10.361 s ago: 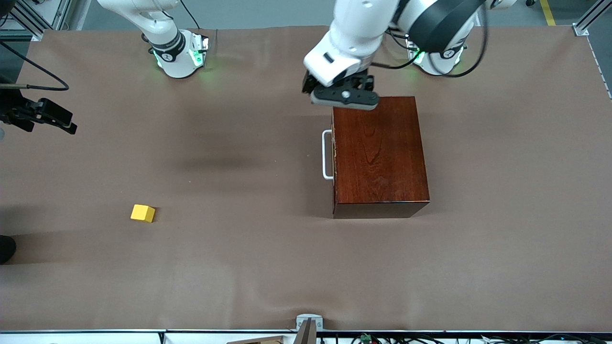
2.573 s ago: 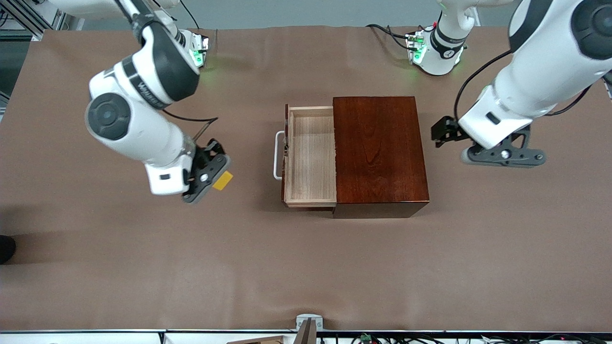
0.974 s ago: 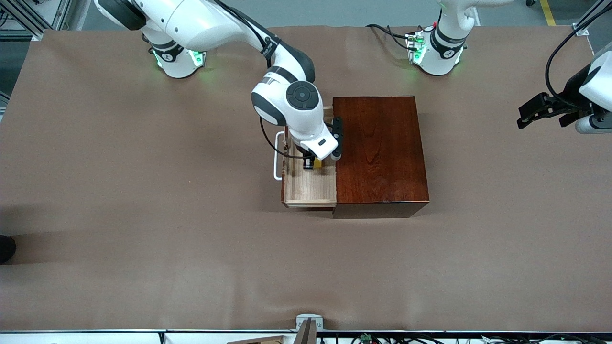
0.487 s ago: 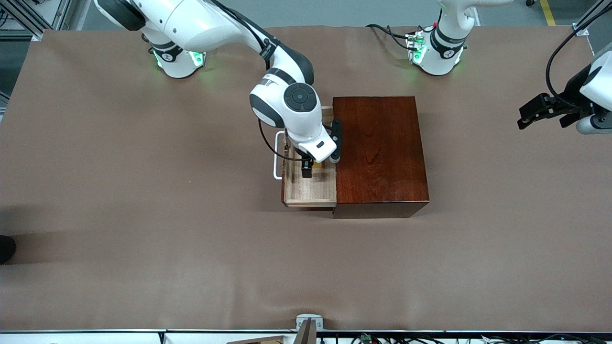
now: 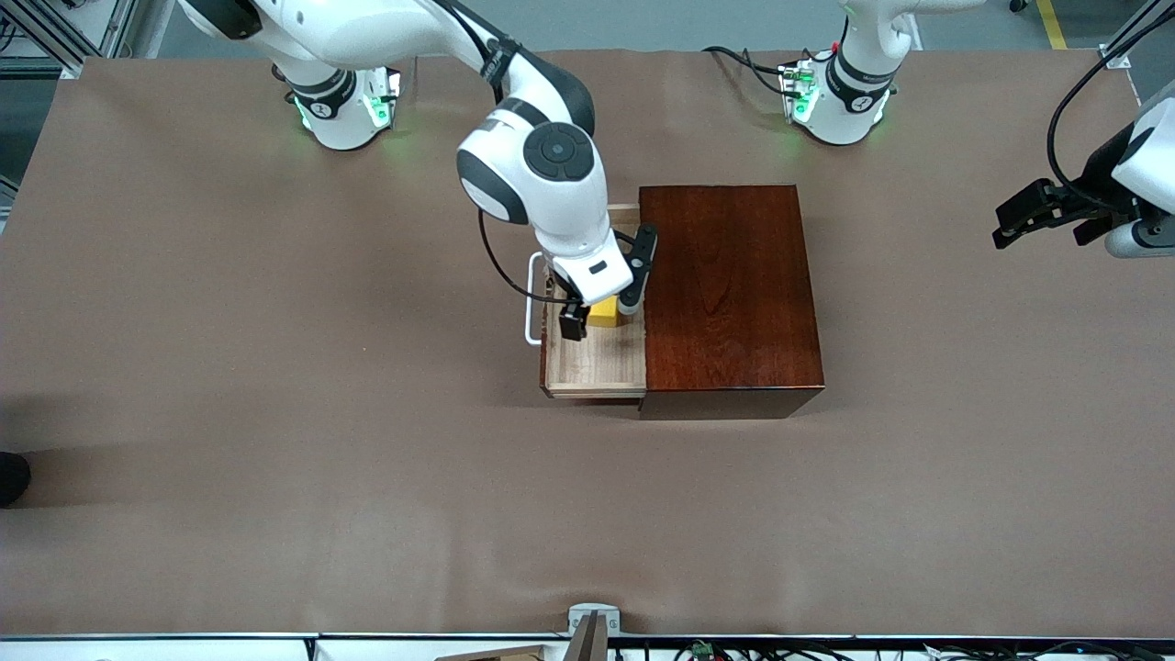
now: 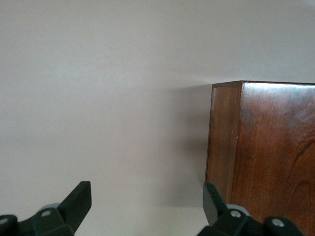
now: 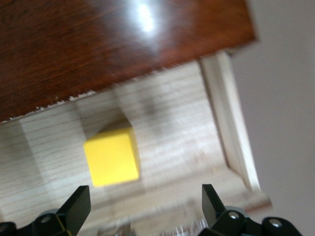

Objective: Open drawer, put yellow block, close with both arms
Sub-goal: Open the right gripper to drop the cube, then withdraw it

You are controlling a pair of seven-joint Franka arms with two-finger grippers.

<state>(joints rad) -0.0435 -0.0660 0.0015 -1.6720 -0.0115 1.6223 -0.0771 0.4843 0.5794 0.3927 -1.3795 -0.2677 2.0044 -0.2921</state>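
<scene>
Over the pulled-out drawer [image 5: 595,353], right gripper [image 5: 598,310] hangs with fingers spread wide, nothing between them. Yellow block [image 5: 603,312] sits on the drawer's light-wood floor, close to the lip of the dark wooden box [image 5: 730,294]; the right wrist view confirms it: block [image 7: 111,157] resting flat on the tray floor, clear of both fingertips [image 7: 78,201], which stand well apart either side of it. Drawer stands open toward the right arm's end of the table, white handle [image 5: 531,298] sticking out in front of it, just beside the right wrist. Left gripper [image 5: 1046,216] waits up in the air over the left arm's end of the table, well apart from the box; the left wrist view shows its fingers [image 6: 81,196] spread, empty, with a corner of the box [image 6: 261,152] ahead of them. Judgement: the placing step looks done, block delivered and let go, so two of the three parts of the task read as finished and the closing is what remains. Next move calls for the right gripper to lift clear of the tray without nudging the block, then get onto the drawer front or handle to push it in. Task asks for both arms, so the left likely has to come in against the box to steady it, else the box may slide on the brown table cover [image 5: 275,459] instead of the drawer going home.
</scene>
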